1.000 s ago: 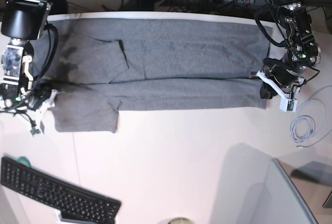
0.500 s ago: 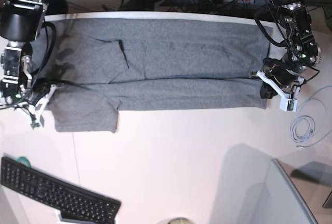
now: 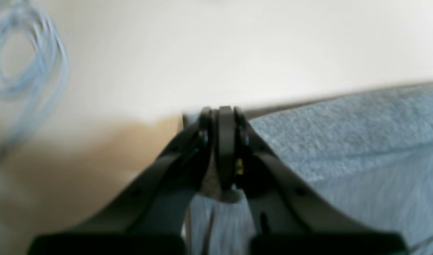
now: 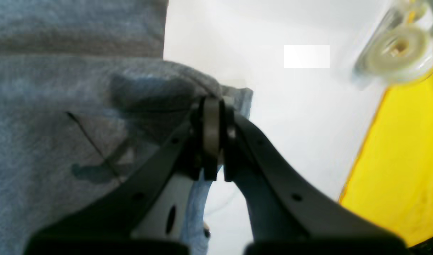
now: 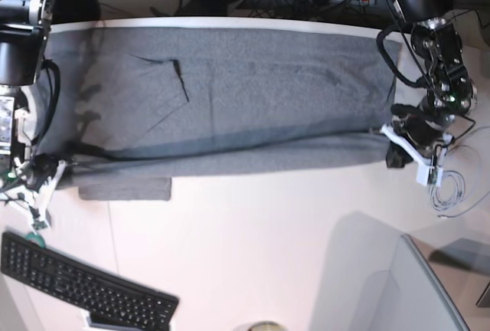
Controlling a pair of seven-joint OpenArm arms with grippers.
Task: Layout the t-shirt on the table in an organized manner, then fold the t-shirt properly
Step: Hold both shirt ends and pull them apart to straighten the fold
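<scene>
The heather-grey t-shirt (image 5: 230, 93) lies spread across the far half of the white table (image 5: 253, 247), with a fold line running along its near side. My left gripper (image 5: 394, 153) is shut on the shirt's edge at the right end. In the left wrist view the closed fingertips (image 3: 220, 113) pinch grey cloth (image 3: 343, 141) above the table surface. My right gripper (image 5: 55, 172) is shut on the shirt's left end, by the sleeve (image 5: 126, 187). In the right wrist view the fingertips (image 4: 211, 106) clamp a bunched fold of the shirt (image 4: 60, 106).
A black keyboard (image 5: 84, 289) lies at the front left. A coil of pale cable (image 5: 448, 189) lies right of my left gripper and shows in the left wrist view (image 3: 25, 71). A grey panel (image 5: 413, 293) stands at the front right. A yellow surface (image 4: 397, 159) is right of my right gripper in the right wrist view.
Both grippers have moved toward the table's front edge, dragging the shirt's near fold with them. The right gripper has moved furthest, toward that edge and to the left.
</scene>
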